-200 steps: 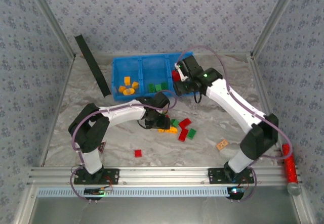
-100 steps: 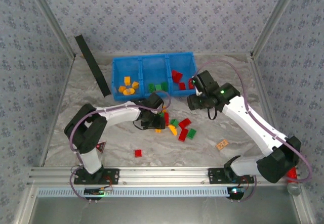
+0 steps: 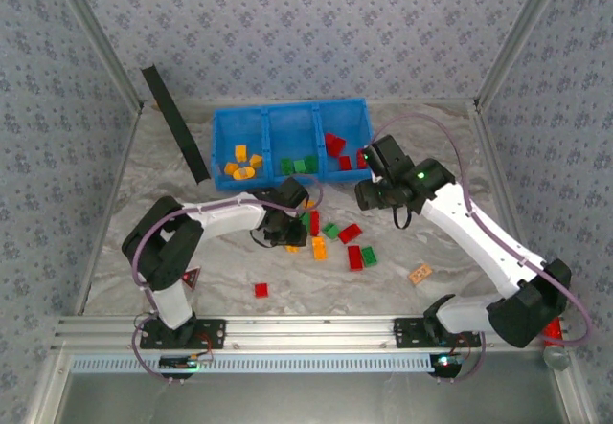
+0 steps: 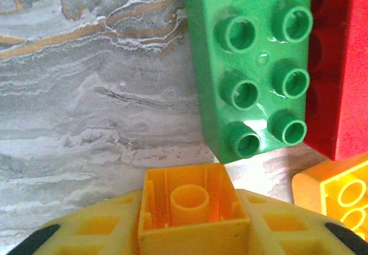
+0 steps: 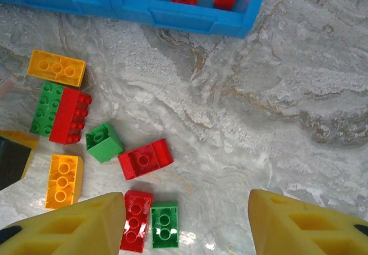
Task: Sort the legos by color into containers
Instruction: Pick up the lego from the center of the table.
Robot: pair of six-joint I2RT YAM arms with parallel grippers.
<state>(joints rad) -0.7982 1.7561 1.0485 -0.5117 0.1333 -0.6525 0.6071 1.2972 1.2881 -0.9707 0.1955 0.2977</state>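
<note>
Top external view: showed the blue bin (image 3: 292, 135) at the far side of the table (image 3: 306, 290); held orange legos in the left compartment, green in the middle and red in the right.
Loose legos (image 3: 330, 231): lay scattered on the marble between the two grippers, just in front of the bin, with red, green and orange mixed; one small red piece (image 3: 261, 290) lay apart, nearer the arm bases.
Left gripper (image 3: 290, 231): was clamped on an orange brick (image 4: 192, 209), hollow underside toward the wrist camera; hung low over the table just beside a green brick (image 4: 253, 65) that touched a red brick (image 4: 339, 65).
Right gripper (image 5: 185, 209): fingers stood apart with nothing between them; hovered above the loose pile, near the bin's red end.
Step in hand: judged to be carrying the orange brick to the left compartment.
Handling: judged light, rigid and glossy; unlikely to bend or break, but liable to slip or twist if pinched at a corner or across the studs.
Hold point: best taken on two flat opposite side walls, across the short width; touching pairs best approached from their free sides.
Progress: judged partly done.
</note>
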